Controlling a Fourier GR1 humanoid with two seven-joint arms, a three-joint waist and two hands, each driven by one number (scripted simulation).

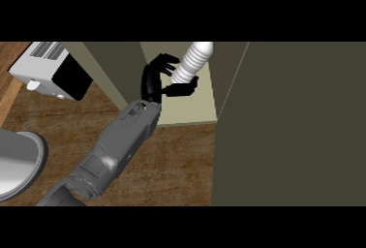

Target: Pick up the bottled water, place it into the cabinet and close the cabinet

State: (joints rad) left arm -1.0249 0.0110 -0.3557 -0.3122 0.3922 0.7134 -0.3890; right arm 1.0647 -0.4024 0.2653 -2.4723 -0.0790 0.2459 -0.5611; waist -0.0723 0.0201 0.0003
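Observation:
The bottled water [194, 58] is a white ribbed bottle, leaning with its top toward the upper right. It is inside the open cabinet, above the pale shelf [187, 110]. My left hand [151, 82] reaches in from the lower left and is open at the bottle, fingertips short of its left side. The bottle's lower end is hidden by the hand. The cabinet's dark olive door [300, 126] stands open and fills the right of the view. My right hand does not show.
A white and black appliance [52, 70] stands at the upper left on the wooden counter [178, 164]. A grey round dish [16, 164] sits at the left edge. The cabinet's side wall [111, 65] rises just left of my forearm.

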